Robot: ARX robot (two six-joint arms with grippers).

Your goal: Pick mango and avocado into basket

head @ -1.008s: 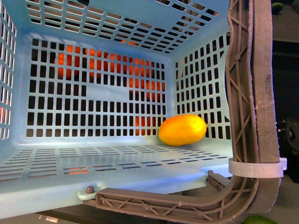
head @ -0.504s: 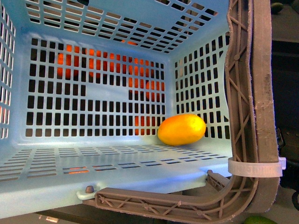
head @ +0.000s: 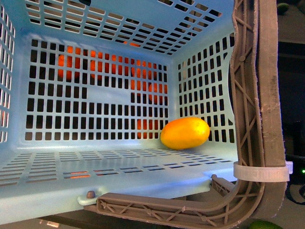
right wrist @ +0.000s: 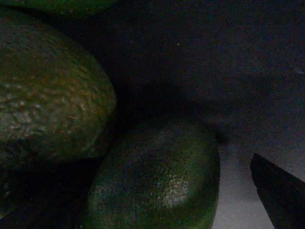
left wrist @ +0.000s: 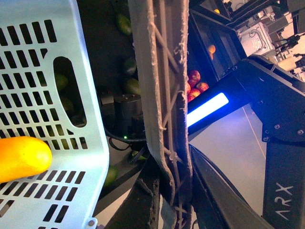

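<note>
- Front view: closest is the brown-grey handle (head: 259, 119) with a white zip tie (head: 262, 171) round it.
- Next comes the basket (head: 95, 157). It is light blue with lots of slots and fills most of this view.
- The mango (head: 185, 133) is inside the basket already. It lies in the corner, up against the slotted walls.
- Farther back, orange fruit (head: 71, 62) shows through the slots. It is outside the basket.
- Left wrist view: the left end effector (left wrist: 176, 212) has a dark finger on each side of the handle. I think it is closed on it and is holding the basket.
- Right wrist view: it is dim here. The avocado (right wrist: 157, 176) is very close and lies on a dark surface (right wrist: 238, 71), not in the basket yet.
- A bigger avocado (right wrist: 47, 90) sits just beside it.
- Only one dark finger (right wrist: 279, 193) of the right end effector shows, so I cannot tell if it is open or closed. It holds nothing that I can see.
- The avocado looks bumpy and not shiny, so I think it will not slip much.
- It is likely firm but could bruise if squeezed hard.
- It is egg-shaped, so it may roll. The fat middle looks like the best place to hold it.
</note>
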